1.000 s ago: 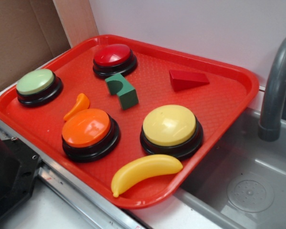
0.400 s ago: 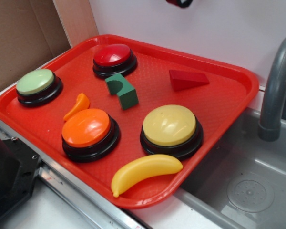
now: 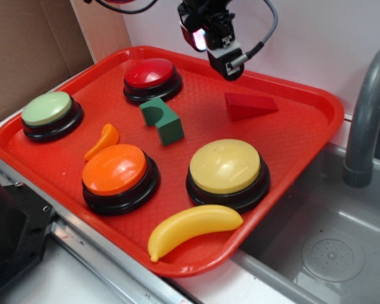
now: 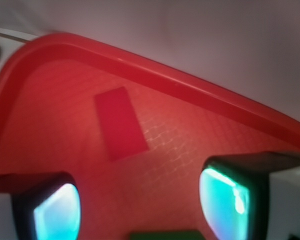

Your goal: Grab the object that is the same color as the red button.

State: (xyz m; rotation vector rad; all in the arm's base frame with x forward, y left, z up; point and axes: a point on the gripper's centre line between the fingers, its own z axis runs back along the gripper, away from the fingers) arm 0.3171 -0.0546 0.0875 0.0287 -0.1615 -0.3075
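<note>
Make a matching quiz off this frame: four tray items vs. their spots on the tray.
Items:
1. red button
2. dark-red wedge block
3. yellow banana
4. green button

Places:
A. near edge of the red tray, in front of the yellow button
B. left side
C. far side, right of the green arch block
D. far side, behind the green arch block

Pairs: 1-D, 2-C, 3-A, 4-B

Looks like a toy kitchen set in a lab or test room, w/ a grey plastic sink (image 3: 329,247) and a grey faucet (image 3: 367,114) at the right side. Next to the sink is a red tray (image 3: 304,139) w/ plastic toys, e.g. a yellow banana (image 3: 193,229). Behind are a plain white wall (image 3: 316,38) and brown cardboard (image 3: 25,44), not real home furniture.
</note>
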